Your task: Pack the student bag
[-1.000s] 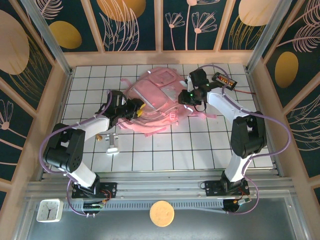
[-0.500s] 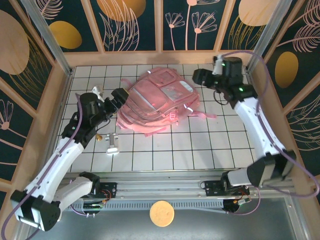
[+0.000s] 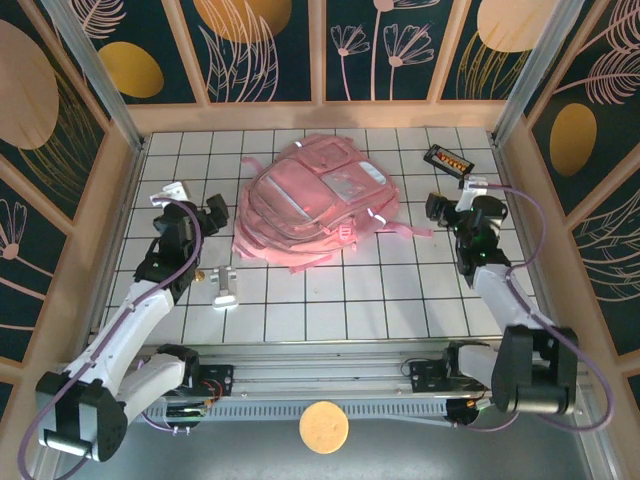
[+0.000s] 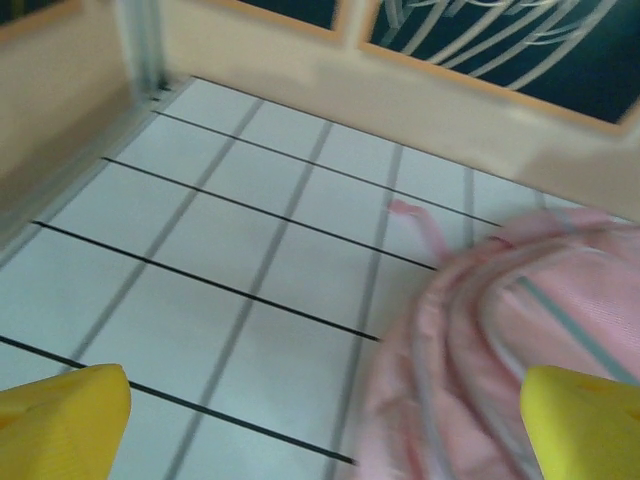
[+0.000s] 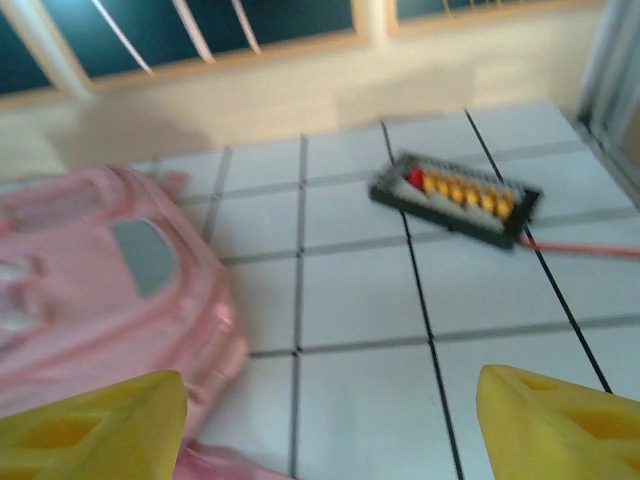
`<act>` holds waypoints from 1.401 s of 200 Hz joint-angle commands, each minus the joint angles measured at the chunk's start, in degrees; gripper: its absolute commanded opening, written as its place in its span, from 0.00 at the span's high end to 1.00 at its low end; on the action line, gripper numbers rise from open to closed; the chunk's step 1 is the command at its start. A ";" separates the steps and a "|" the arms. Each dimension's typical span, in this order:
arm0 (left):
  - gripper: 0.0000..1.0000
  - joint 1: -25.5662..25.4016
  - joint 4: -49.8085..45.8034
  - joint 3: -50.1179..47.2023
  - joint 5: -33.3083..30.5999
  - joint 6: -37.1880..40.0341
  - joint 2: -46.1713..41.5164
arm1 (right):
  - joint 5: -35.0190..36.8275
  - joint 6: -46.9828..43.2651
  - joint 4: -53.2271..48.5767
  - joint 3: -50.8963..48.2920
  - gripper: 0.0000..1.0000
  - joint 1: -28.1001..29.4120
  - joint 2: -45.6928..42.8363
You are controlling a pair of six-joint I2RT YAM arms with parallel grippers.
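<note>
We judge the student bag (image 3: 315, 205) soft and floppy (probably light); we'd pinch a strap (image 3: 412, 231). The left and right jaws stand spread, empty.

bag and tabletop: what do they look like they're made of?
bag: soft pink fabric, matte; it slumps and creases, and its straps lie limp. Its pale panels look glossy, probably plastic film.
tabletop: hard, flat and white with a black grid and a slight sheen; tile or printed laminate, can't tell which.

Pink student bag (image 3: 318, 200), flat, front up
</note>
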 commanded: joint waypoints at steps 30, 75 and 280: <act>0.01 9.25 24.77 -10.74 1.76 16.10 4.91 | -1.31 0.99 30.02 -8.83 0.24 -1.60 15.23; 0.01 18.42 34.68 -17.12 8.99 15.28 8.16 | 1.14 -0.10 52.93 -19.18 0.25 -0.86 20.11; 0.01 14.09 76.73 -26.67 16.00 16.85 29.71 | 2.63 -0.21 54.08 -18.54 0.01 -0.44 21.59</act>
